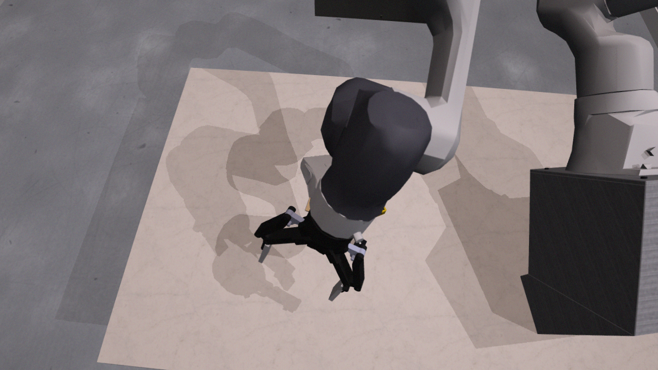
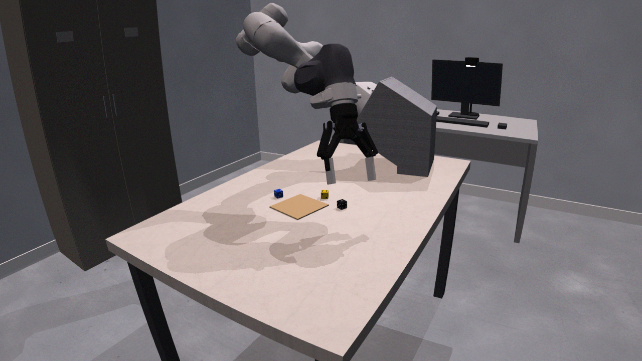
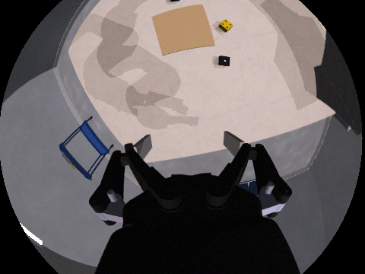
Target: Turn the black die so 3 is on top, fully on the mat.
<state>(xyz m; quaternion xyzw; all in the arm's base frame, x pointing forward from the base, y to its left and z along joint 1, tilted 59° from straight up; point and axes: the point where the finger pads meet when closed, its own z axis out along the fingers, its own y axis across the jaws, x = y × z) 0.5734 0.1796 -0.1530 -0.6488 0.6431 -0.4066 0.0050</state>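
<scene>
The black die (image 2: 342, 204) (image 3: 223, 60) lies on the table (image 2: 314, 278) just off the tan mat's (image 2: 299, 206) (image 3: 184, 29) right corner, apart from it. Its top face shows 1. The yellow die (image 2: 324, 193) (image 3: 226, 26) sits by the mat's far corner and the blue die (image 2: 278, 193) by its left corner, both off the mat. My gripper (image 2: 350, 176) (image 3: 187, 139) (image 1: 299, 273) is wide open and empty. It hangs well above the table, in front of the dice. In the top view the arm hides the mat and most of the dice.
The robot's dark grey base block (image 2: 399, 130) (image 1: 593, 248) stands on the table's far right part. A tall cabinet (image 2: 90, 125) stands left of the table, a desk with a monitor (image 2: 466, 82) behind it. A blue frame (image 3: 84, 149) lies on the floor.
</scene>
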